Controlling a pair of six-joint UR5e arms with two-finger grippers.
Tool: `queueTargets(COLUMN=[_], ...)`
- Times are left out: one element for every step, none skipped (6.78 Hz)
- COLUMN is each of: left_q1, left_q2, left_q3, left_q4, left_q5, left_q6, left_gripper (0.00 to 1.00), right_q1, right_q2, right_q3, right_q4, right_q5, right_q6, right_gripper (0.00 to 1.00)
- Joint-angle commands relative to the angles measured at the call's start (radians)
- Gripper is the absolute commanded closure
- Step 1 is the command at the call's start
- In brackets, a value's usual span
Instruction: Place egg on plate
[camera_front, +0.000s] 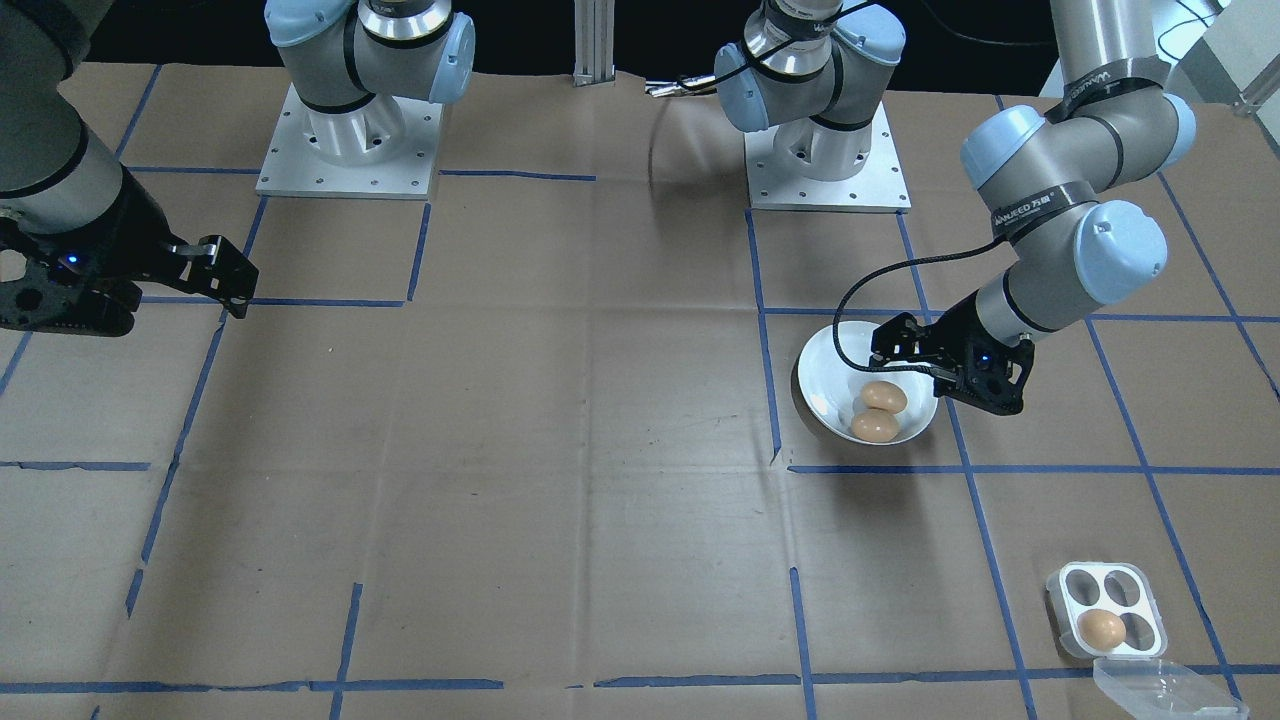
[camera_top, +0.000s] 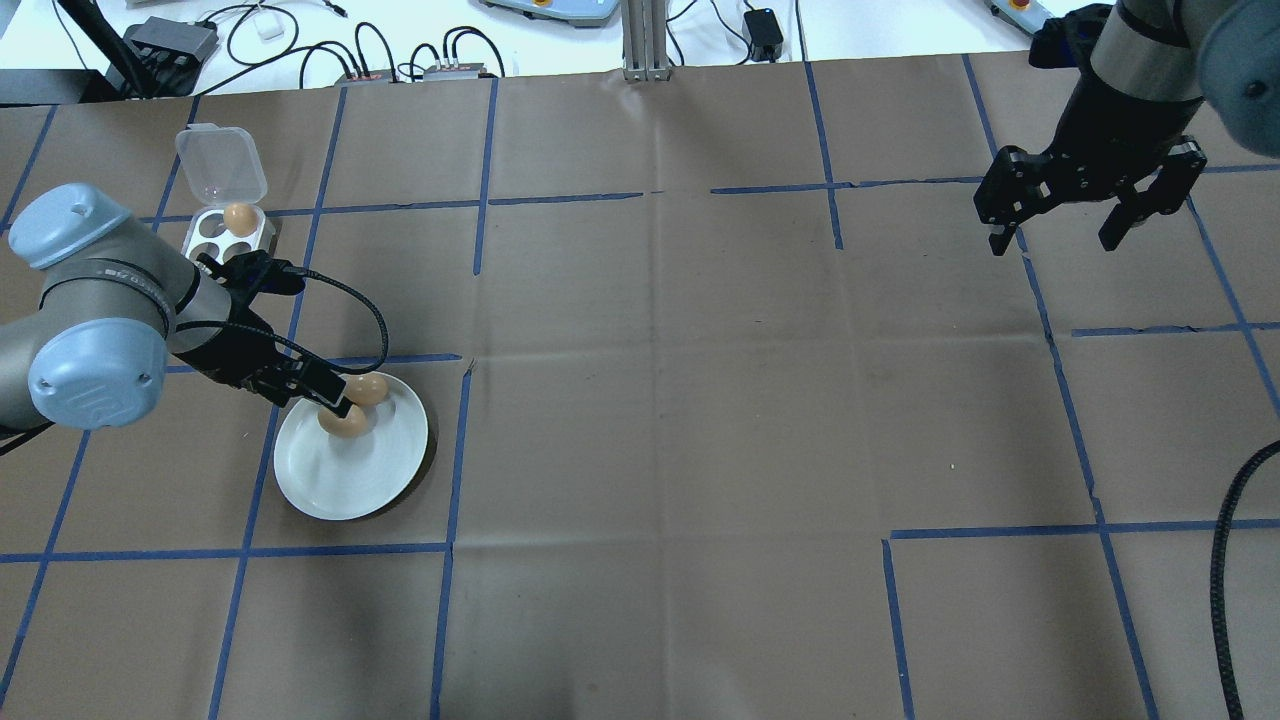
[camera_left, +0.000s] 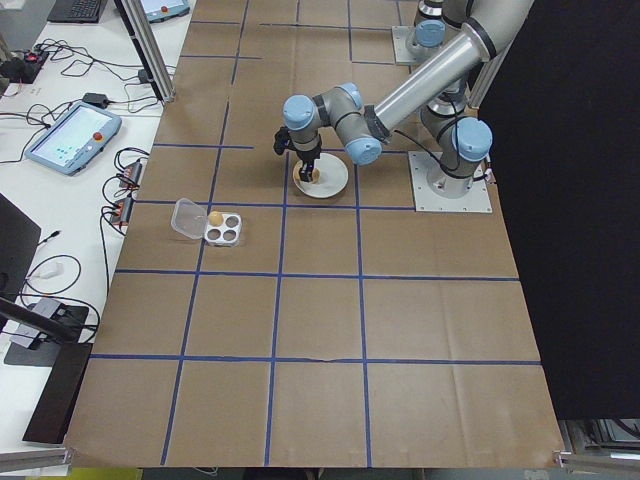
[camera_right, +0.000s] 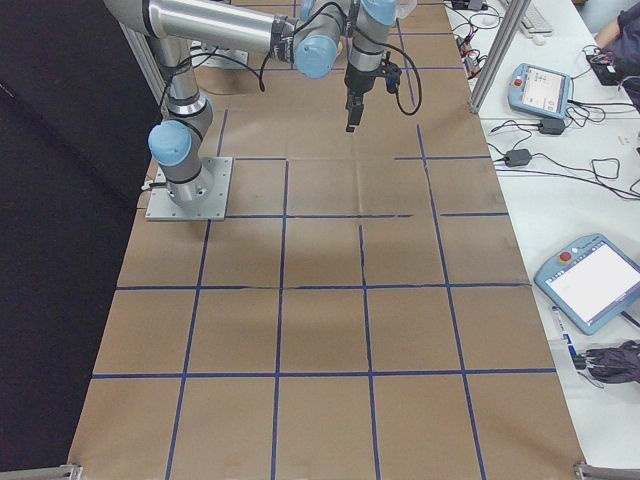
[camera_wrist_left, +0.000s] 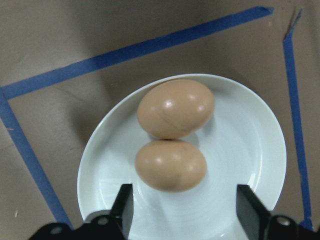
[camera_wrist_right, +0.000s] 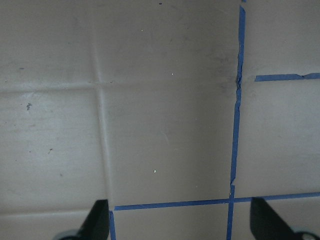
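Two eggs touching on the plate — left gripper spread, apparently just emptied; right gripper spread too, idle — well apart.

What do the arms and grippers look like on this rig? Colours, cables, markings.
Both arms have silver-grey tubular links, pale blue joint caps and black bands. The left arm carries pale lettering on a black band near the wrist, and a braided black cable loops along its forearm. The left gripper and right gripper are matt black, two-fingered, with angular open-framed fingers. A small blue light glows at each wrist.
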Motion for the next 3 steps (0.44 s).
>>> queueTargets(left_q1=[0.016,0.017,0.019], left_q2=[-0.048,-0.112,-0.173], left_q3=[0.168,0.263,0.334], left_q4=[-0.003,0.000,0.011], left_q5=[0.088,0.089,0.092], left_q6=[0.011,0.005,-0.033], left_gripper=[0.01,0.01,0.01], right_q1=[0.000,0.000,0.000], right_q2=[0.000,0.000,0.000], right_q3=[0.000,0.000,0.000], right_q4=[0.000,0.000,0.000], right_q5=[0.000,0.000,0.000], right_q6=[0.000,0.000,0.000], right_gripper=[0.00,0.00,0.00])
